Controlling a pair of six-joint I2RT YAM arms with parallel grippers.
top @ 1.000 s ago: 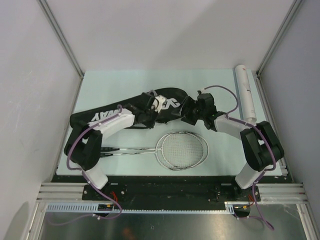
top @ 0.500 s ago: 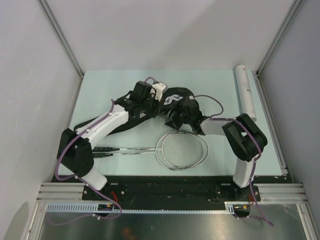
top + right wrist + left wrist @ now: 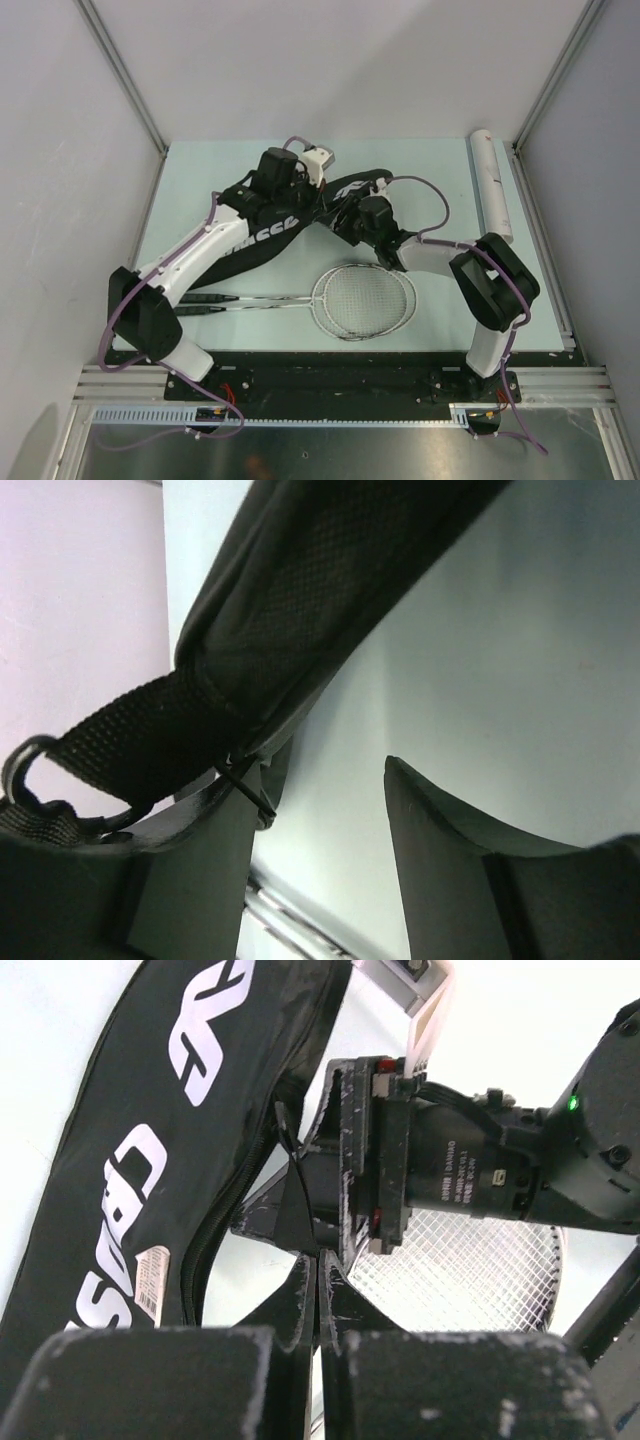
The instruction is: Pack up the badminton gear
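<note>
The long black racket bag [image 3: 255,240] lies slantwise across the middle of the table, its white lettering facing up [image 3: 130,1160]. My left gripper [image 3: 303,203] is shut [image 3: 318,1265] on a thin black piece of the bag's zipped edge and holds that edge up. Facing it, my right gripper [image 3: 345,222] stands open [image 3: 325,770]. The bag's edge [image 3: 300,590] and a thin black cord rest against its left finger, with nothing between the fingers. Two stacked silver-white rackets [image 3: 365,300] lie in front of the bag, black handles to the left. The white tube [image 3: 492,195] lies at the far right.
The bag's webbing strap with a metal ring [image 3: 100,750] hangs beside my right gripper. The racket strings [image 3: 480,1270] lie just beneath both grippers, the shafts [image 3: 290,920] below the left one. Grey walls close in the table on three sides.
My left gripper has moved toward the back with the bag's edge, lifting and turning the bag. My right gripper has slid left along the bag and its jaws have narrowed.
</note>
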